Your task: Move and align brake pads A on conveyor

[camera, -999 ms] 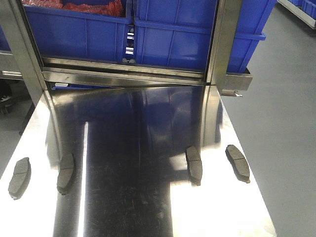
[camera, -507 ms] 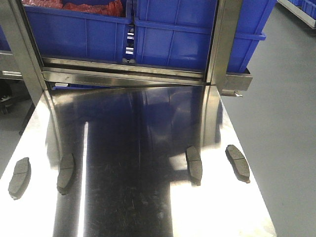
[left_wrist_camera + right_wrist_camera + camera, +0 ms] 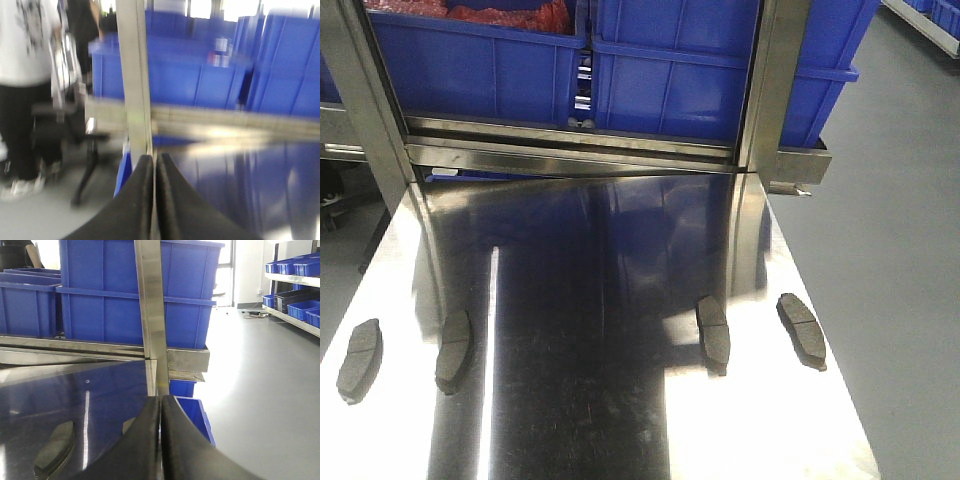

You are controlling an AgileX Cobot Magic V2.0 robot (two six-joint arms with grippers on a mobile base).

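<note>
The surface (image 3: 600,400) is a mirror-bright steel top with fine scratches. Four brake pads lie flat on it in two pairs, well apart, with bare steel between them. The outer left pad (image 3: 360,360) sits near the left edge and the inner left pad (image 3: 453,350) near it. The inner right pad (image 3: 713,333) and the outer right pad (image 3: 801,330) lie near the right edge. All four lie lengthwise, none touching.

The left gripper (image 3: 155,160) has two matte black fingers (image 3: 135,200) tapering to narrow rounded tips; the right gripper (image 3: 160,401) looks alike, faintly glossy.
</note>
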